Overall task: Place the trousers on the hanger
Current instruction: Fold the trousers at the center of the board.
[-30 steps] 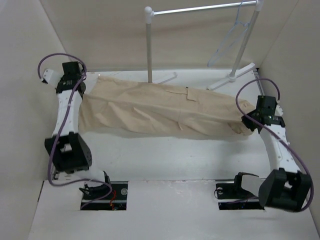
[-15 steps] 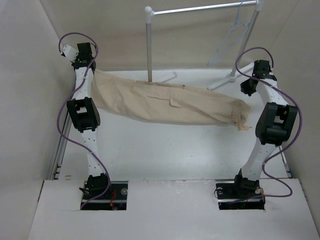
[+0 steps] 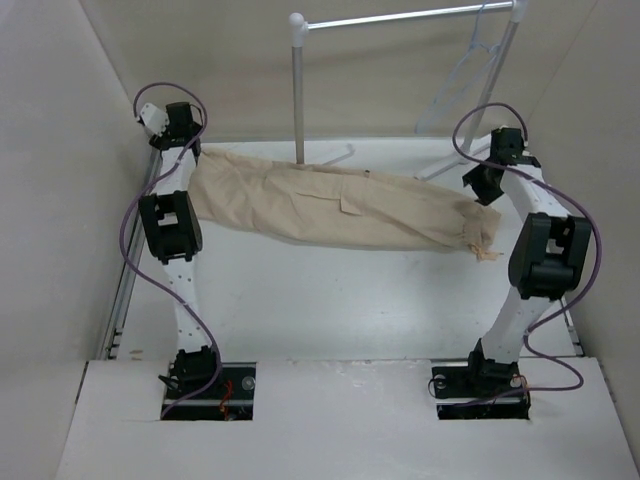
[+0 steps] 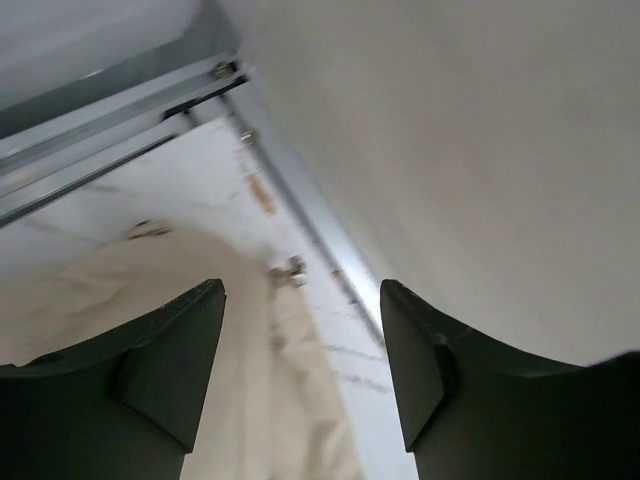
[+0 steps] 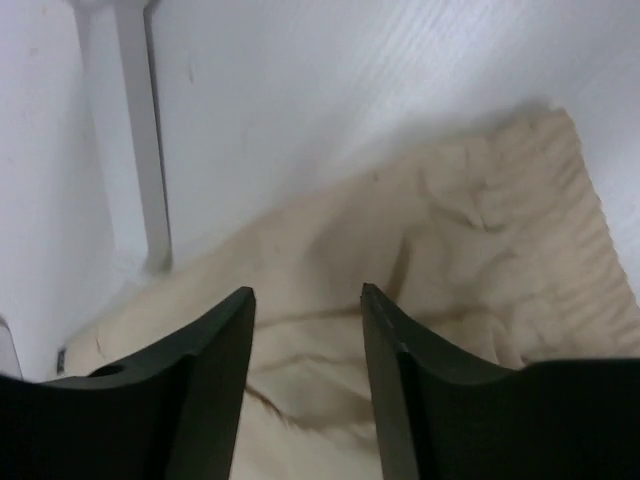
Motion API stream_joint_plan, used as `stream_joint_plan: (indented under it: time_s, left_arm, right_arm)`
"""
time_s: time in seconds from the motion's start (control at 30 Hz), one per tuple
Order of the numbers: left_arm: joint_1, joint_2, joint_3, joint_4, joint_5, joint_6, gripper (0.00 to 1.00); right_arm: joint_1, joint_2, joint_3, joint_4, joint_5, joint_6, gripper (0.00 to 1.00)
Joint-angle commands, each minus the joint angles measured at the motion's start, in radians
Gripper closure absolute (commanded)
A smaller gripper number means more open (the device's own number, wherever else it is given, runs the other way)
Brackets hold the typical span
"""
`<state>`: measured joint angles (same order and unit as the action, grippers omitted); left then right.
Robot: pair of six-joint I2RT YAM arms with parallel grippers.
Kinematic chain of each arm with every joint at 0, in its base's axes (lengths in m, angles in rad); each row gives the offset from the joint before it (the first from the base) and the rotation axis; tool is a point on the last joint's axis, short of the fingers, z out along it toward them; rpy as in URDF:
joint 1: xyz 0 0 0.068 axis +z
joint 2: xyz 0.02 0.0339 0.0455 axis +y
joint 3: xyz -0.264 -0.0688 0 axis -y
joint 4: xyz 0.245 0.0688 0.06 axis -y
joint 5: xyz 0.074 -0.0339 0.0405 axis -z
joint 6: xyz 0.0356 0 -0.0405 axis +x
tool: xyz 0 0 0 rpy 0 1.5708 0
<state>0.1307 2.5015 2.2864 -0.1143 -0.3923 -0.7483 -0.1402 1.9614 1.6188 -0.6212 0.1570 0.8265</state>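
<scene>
Overhead, I see the cargo trousers [image 3: 340, 205] lying lengthwise on the counter [image 3: 330, 300], just in front of the garment rack [image 3: 297, 90]. The hanger [image 3: 462, 80] hangs from the rack's rail, clear of the cloth; neither wrist camera shows it. Overhead hides the finger gaps.

Left wrist view: left claw [image 4: 300, 300] spread wide, nothing between, over the trousers' end farthest from the rack's hanger side.

Right wrist view: right claw [image 5: 305, 298] spread, empty, above the ribbed end near the rack's base leg [image 5: 140, 150].
</scene>
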Motion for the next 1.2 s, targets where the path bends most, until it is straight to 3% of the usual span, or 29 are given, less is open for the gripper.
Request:
stream_joint_plan:
  time_s: [0.0,0.2,0.27,0.43,0.5,0.63,0.73,0.97,1.17]
  left_arm:
    - [0.039,-0.209,-0.169,0.056,-0.020,0.007,0.38]
    - [-0.085,-0.430,-0.588,0.157,0.018,0.003,0.39]
    - [-0.113,-0.452,-0.663,0.180,0.014,-0.014,0.39]
    - [-0.125,-0.405,-0.656,0.139,0.029,-0.082,0.41]
    - [-0.122,-0.391,-0.644,0.127,0.043,-0.086,0.41]
    - [-0.122,-0.389,-0.650,0.125,0.050,-0.085,0.42]
    - [-0.121,-0.394,-0.654,0.125,0.053,-0.085,0.43]
    - [-0.116,-0.405,-0.645,0.131,0.044,-0.082,0.43]
    - [-0.111,-0.392,-0.633,0.148,0.012,-0.076,0.43]
  right_arm:
    - [-0.011,-0.189,-0.123,0.046,0.059,-0.049,0.44]
    - [-0.037,-0.237,-0.276,0.048,0.035,-0.087,0.41]
    - [-0.032,-0.234,-0.299,0.051,0.030,-0.101,0.40]
    - [-0.035,-0.188,-0.290,0.052,0.030,-0.139,0.37]
    - [-0.035,-0.174,-0.281,0.069,-0.002,-0.158,0.42]
    - [-0.042,-0.164,-0.269,0.098,-0.016,-0.168,0.78]
    - [-0.061,-0.173,-0.261,0.107,-0.022,-0.161,0.94]
    - [-0.092,-0.259,-0.264,0.260,-0.007,-0.093,0.97]
    - [-0.140,-0.173,-0.280,0.431,-0.025,0.014,0.96]
